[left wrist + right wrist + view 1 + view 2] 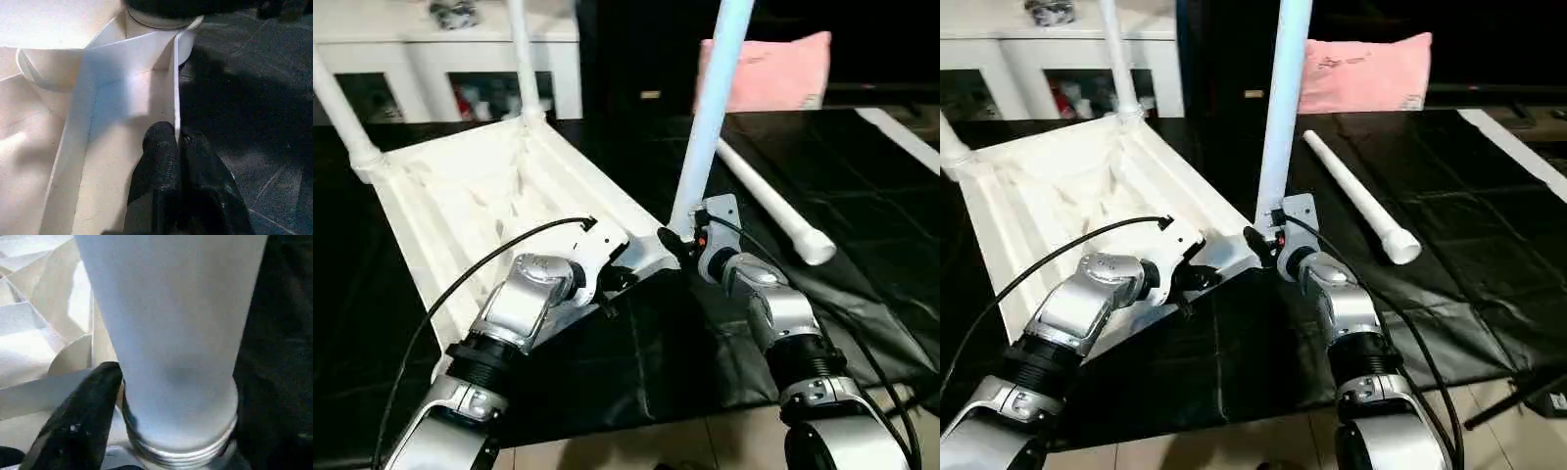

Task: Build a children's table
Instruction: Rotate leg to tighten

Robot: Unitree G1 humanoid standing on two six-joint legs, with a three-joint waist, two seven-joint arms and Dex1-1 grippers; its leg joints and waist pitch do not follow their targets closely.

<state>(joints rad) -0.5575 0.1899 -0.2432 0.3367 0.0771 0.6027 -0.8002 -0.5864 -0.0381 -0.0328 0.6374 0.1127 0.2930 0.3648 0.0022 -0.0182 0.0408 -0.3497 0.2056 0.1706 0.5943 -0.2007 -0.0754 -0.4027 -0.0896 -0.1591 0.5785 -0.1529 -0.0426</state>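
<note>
One leg (pixel 710 108) upright between right tool (pixel 683 245) fingers.

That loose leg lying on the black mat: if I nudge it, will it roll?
Probably. The loose leg is a round, smooth tube lying flat on the black mat, so it should roll, likely curving since it tapers. It looks stiff, hollow and light.

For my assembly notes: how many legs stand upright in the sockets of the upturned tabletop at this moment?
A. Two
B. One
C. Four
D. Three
D: three legs stand in corner sockets of the tabletop, while the fourth leg lies on the black mat beside it.
</note>
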